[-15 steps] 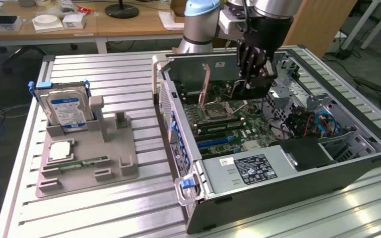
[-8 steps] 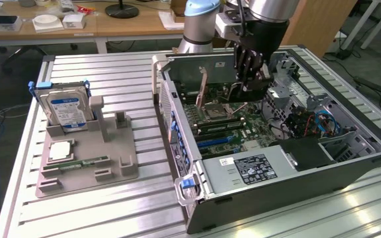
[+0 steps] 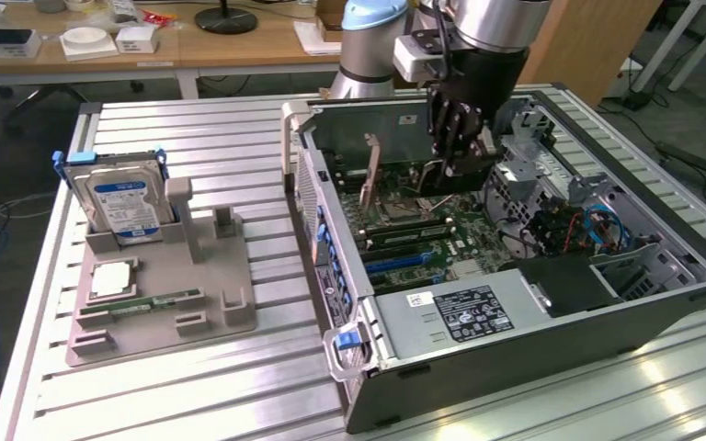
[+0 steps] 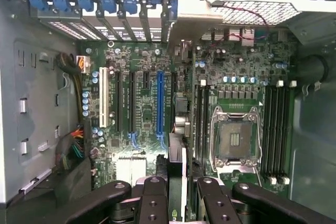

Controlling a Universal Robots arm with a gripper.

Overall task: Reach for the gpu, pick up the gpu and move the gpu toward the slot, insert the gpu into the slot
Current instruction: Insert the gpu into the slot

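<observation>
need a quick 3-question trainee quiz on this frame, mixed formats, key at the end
1. True or false: the hard drive lies flat inside the computer case.
2. What is clamped in the end effector? A) memory stick B) gpu C) nothing
3. Fill in: beside the held card, the long slot on the motherboard is coloured ___.
Key: 1 false, it stands upright in the grey holder outside the case; 2 B; 3 blue.
</observation>
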